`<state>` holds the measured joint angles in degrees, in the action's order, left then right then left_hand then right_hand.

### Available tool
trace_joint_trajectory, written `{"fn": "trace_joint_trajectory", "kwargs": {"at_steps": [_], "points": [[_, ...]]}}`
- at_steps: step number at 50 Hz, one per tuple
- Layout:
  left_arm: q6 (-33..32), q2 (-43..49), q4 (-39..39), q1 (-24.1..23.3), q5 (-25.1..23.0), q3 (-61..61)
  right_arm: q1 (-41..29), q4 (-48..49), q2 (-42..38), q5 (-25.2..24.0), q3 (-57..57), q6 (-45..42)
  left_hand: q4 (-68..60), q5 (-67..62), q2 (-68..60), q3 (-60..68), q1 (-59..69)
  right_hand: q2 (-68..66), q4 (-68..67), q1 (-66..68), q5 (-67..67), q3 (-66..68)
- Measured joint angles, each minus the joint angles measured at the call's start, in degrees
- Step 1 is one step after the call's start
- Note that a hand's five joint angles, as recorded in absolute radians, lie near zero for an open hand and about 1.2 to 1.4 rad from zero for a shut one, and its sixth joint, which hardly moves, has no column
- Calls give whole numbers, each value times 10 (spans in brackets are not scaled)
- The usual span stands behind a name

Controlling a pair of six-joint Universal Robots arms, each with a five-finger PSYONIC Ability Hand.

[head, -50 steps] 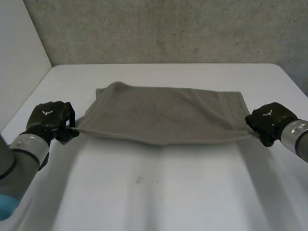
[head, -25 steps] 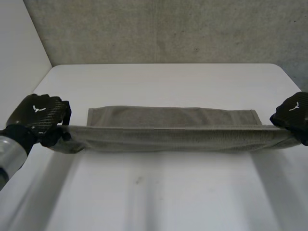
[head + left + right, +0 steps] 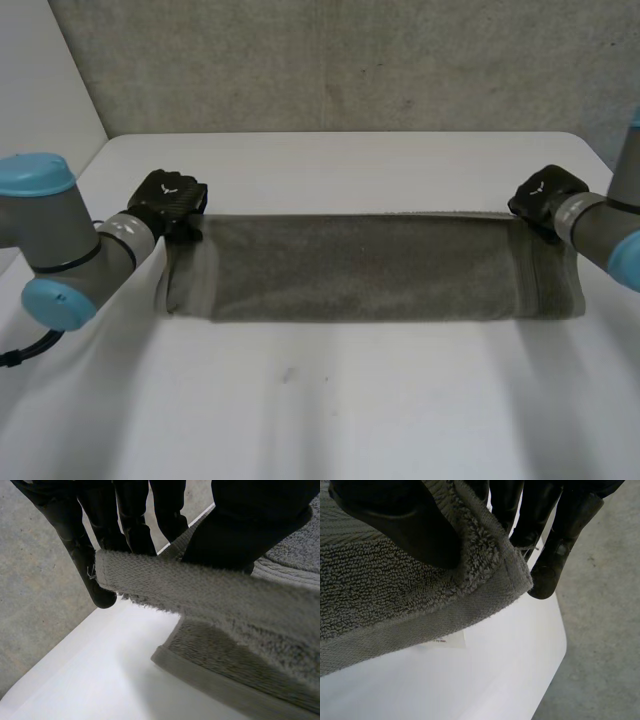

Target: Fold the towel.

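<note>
Light is even and diffuse; the white table [image 3: 340,170] reads matt and bright. The towel [image 3: 370,268] throws a soft, narrow shadow along its near edge. In the wrist views the table is close to washed out, while the left hand [image 3: 250,525] and right hand [image 3: 395,525] read as near-solid black, with little surface detail.

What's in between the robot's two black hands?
The grey towel spans the whole stretch, folded over on the white table, as the head view shows. The left hand pinches one far corner, the right hand the other.
</note>
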<state>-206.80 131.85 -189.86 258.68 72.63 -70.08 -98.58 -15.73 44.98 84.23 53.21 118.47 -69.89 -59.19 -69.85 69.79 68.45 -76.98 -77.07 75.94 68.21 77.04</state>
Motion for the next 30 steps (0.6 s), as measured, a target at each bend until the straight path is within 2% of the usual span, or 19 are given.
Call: {"fn": "trace_joint_trajectory", "kwargs": {"at_steps": [11,12,13,14,17,18,25,30], "points": [[0,86,0,-1,3,107,-18,18,-91,13,-96,-3,2,2,2,-2,-7,7,8,-4,-17,-8],[0,88,0,-1,3,109,-19,18,-95,14,-99,-3,29,24,28,-28,-23,40,42,-34,-56,-41],[-1,92,0,-2,2,114,-20,18,-102,15,-106,-3,158,149,172,-156,-160,164,151,-154,-167,-150],[-1,94,0,-2,2,115,-21,18,-105,15,-109,-3,201,194,218,-215,-204,213,210,-202,-228,-210],[-2,103,0,-4,2,121,-23,21,-119,19,-123,-2,513,514,527,-511,-505,537,522,-520,-560,-526],[-3,104,0,-5,2,122,-24,25,-121,21,-127,-1,550,534,550,-551,-538,596,583,-581,-619,-591],[-1,101,1,-10,9,132,-26,81,-113,36,-153,43,596,571,596,-596,-576,627,620,-623,-647,-629],[11,71,2,-18,20,134,-26,113,-63,48,-158,151,600,572,599,-599,-581,627,620,-625,-647,-629]]}}
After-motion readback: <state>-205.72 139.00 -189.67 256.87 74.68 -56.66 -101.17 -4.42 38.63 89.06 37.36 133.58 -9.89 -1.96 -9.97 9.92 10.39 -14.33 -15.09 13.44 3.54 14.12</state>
